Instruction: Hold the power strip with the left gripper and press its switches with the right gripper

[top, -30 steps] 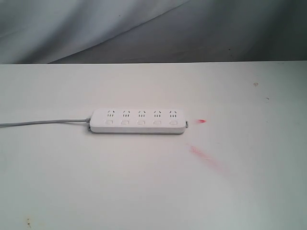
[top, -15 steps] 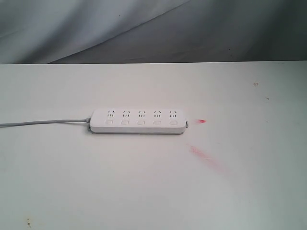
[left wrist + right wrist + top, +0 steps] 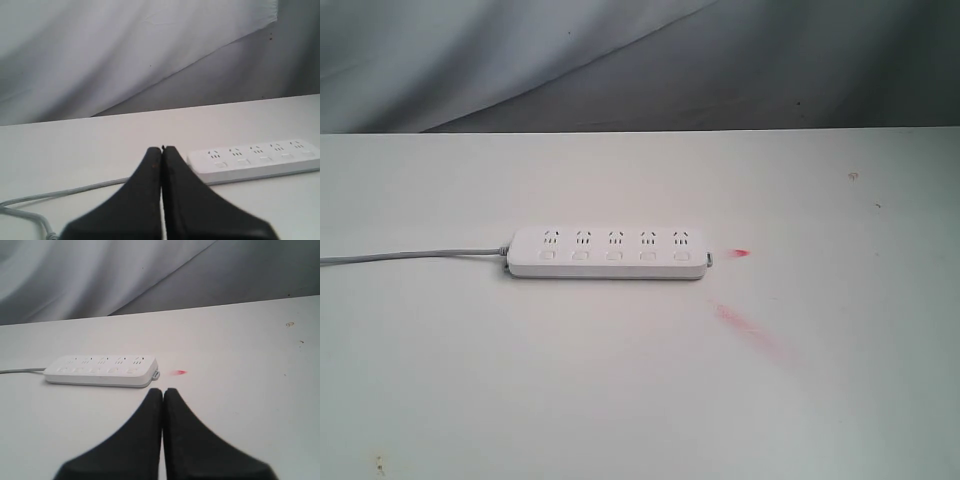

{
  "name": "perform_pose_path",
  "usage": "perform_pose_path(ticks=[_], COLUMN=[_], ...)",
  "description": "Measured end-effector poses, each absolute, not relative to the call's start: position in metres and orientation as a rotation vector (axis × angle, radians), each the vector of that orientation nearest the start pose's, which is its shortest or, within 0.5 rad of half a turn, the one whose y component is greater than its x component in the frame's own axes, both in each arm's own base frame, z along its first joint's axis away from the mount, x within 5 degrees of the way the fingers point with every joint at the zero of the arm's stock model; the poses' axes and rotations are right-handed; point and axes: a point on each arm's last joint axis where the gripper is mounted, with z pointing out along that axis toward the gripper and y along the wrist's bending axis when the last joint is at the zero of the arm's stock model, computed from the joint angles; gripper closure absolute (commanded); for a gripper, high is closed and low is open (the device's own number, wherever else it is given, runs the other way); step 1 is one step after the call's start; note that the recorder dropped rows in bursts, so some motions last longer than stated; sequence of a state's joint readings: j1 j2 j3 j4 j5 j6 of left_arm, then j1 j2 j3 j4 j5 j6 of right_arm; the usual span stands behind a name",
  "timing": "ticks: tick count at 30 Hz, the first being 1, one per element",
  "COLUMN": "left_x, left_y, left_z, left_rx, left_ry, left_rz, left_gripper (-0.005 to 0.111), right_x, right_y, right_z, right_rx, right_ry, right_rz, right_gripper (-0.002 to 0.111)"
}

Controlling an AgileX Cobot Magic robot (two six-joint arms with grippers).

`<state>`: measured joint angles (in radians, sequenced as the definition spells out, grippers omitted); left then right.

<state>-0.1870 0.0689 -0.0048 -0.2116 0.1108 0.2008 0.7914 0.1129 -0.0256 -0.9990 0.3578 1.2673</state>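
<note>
We see the long flat white plastic power strip (image 3: 608,252) lying flat on the plain white table (image 3: 620,400), just left of the centre of the exterior view, with its long side running across the frame. Its thin grey cord (image 3: 410,254) leaves the left end and trails to the left edge of the frame. Five small white rounded-square switches (image 3: 613,256) sit in a row along its lower edge, one beneath each socket set. Just off the strip's right end is a small red smear (image 3: 738,253), and lower right of that is a longer, fainter red streak (image 3: 750,330) slanting down towards the right. A creased grey cloth (image 3: 520,60) fills the top of the frame behind the table.

In the left wrist view we find the black, wedge-shaped left gripper (image 3: 162,148) with its jaws pressed together, only a hairline seam between them, clamping nothing. The power strip (image 3: 255,160) lies beyond the tips and apart from them, and its cord (image 3: 75,192) curves across the table.

In the right wrist view the black right gripper (image 3: 162,390) is likewise closed tip to tip and holds nothing. The power strip (image 3: 100,371) rests ahead of it, untouched, with the red smear (image 3: 178,372) near the strip's end.
</note>
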Motion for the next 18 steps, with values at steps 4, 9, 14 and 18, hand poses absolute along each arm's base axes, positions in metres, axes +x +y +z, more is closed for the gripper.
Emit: perform_pose_path(ticks=[4, 9, 14, 18], left_x=[0.0574, 0.0555, 0.0555, 0.0555], left_y=[-0.0094, -0.0083, -0.0071, -0.0066], left_z=[0.2015, 0.1972, 0.196, 0.1958], left_rx=[0.092, 0.039, 0.007, 0.0], left_ry=[1.633, 1.676, 1.69, 1.692], left_rz=[-0.14, -0.159, -0.166, -0.164], left_gripper=[0.107, 0.107, 0.107, 0.107], right_x=[0.0611, 0.0611, 0.0611, 0.0611], right_y=[0.0236, 0.0236, 0.0236, 0.0236], right_z=[0.1978, 0.1978, 0.1978, 0.1978], right_rx=[-0.221, -0.221, -0.221, -0.221], right_ry=[1.778, 1.778, 1.778, 1.778], right_rz=[0.525, 0.525, 0.525, 0.525], right_gripper=[0.108, 0.108, 0.108, 0.108])
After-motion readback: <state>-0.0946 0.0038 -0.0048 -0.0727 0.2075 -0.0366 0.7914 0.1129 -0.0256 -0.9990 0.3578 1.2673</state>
